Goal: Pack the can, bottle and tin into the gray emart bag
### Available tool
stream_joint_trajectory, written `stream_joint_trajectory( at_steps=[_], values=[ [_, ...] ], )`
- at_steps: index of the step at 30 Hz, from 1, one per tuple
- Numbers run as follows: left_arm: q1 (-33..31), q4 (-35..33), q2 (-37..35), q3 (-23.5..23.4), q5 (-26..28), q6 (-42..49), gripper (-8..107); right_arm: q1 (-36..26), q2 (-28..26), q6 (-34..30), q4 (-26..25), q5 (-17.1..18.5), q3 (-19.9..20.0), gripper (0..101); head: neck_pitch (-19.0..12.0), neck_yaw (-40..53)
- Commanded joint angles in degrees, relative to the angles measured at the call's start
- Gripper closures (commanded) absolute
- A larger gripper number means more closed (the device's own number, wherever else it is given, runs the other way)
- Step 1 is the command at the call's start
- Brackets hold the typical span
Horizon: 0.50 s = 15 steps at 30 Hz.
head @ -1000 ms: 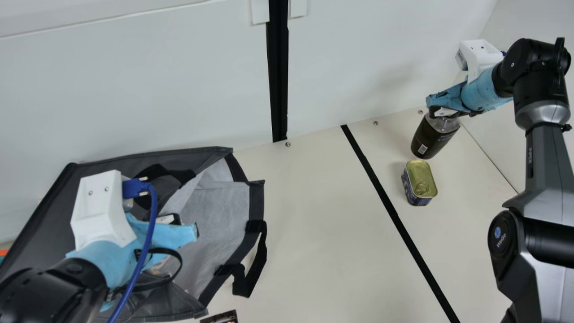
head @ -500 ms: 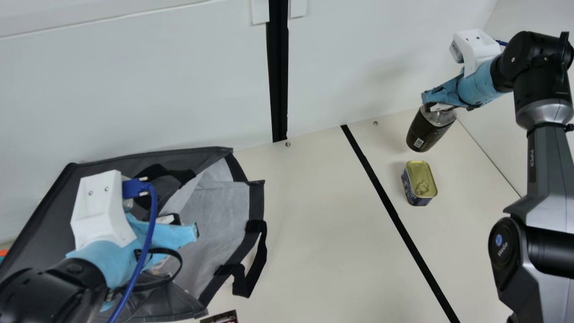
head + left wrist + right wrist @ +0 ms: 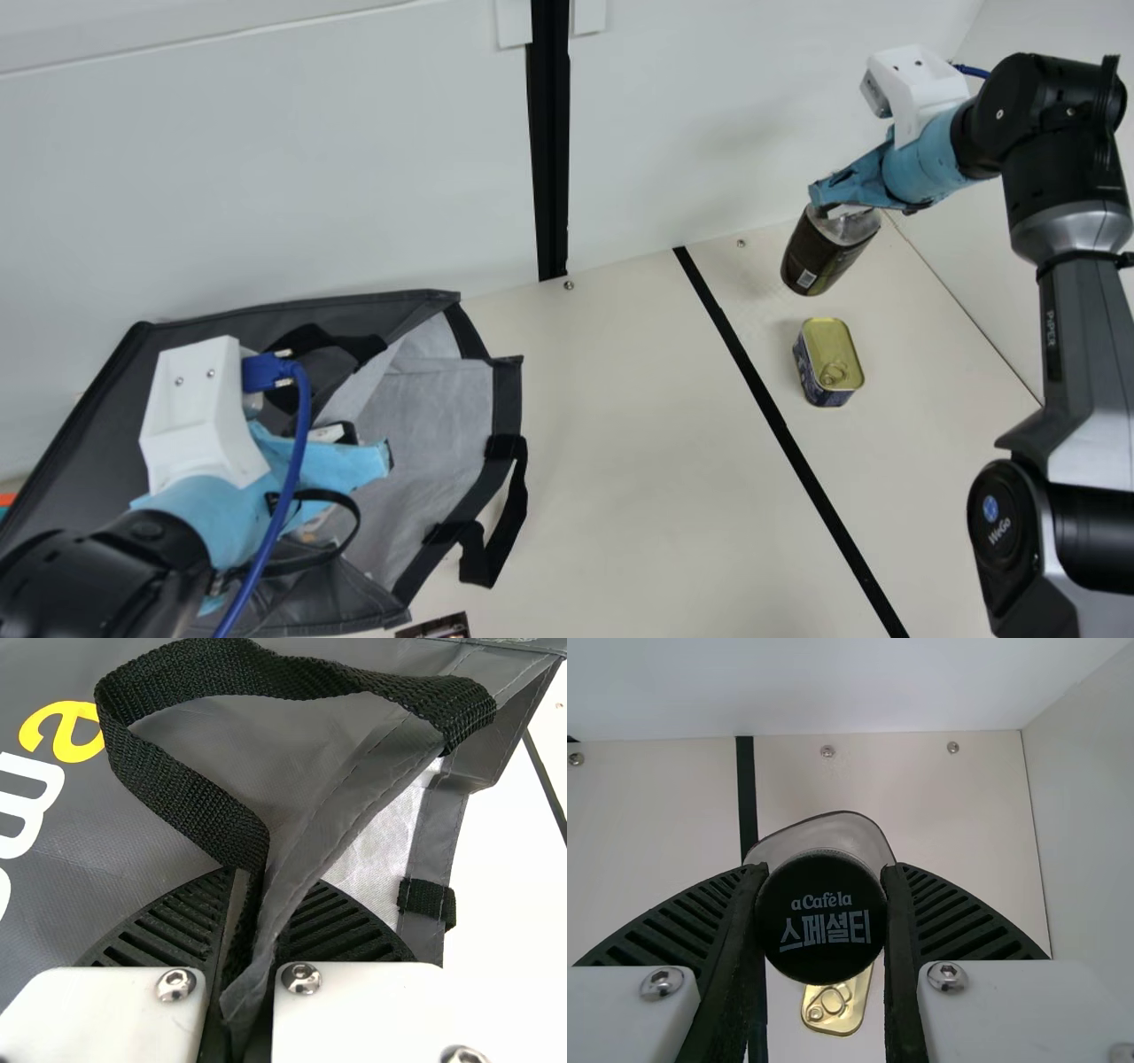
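Note:
My right gripper (image 3: 837, 208) is shut on the bottle (image 3: 819, 257) by its top, holding it tilted above the table at the right. In the right wrist view the gripper (image 3: 822, 904) has the black cap (image 3: 819, 943) between its fingers. The tin (image 3: 828, 359) stands gold lid up, near and just below the bottle in the main view. At the left lies the gray bag (image 3: 434, 443), its mouth facing right. My left gripper (image 3: 341, 456) is over it; in the left wrist view the gripper (image 3: 248, 912) pinches the bag's rim and black strap (image 3: 177, 788).
A black tape line (image 3: 780, 425) crosses the table between bag and tin. White walls (image 3: 709, 115) rise behind and at the right. A small dark printed item (image 3: 438, 626) lies at the near edge, below the bag.
My right gripper has lifted the bottle off the table and carried it a little to the left, toward the back wall. The left arm, bag and tin have stayed still.

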Motion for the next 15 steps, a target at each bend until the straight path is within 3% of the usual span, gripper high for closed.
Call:
stream_joint_trajectory(
  at_steps=[1,15],
  values=[
    [0.00,0.00,0.00,0.00,0.00,0.00,89,0.46,-1.19,-0.33,-0.09,-0.42,1.46,101,-1.30,-0.05],
    [0.00,0.00,0.00,0.00,0.00,0.00,89,4.13,-9.43,-2.52,0.88,-2.98,11.73,101,-1.30,-0.05]
  ],
)
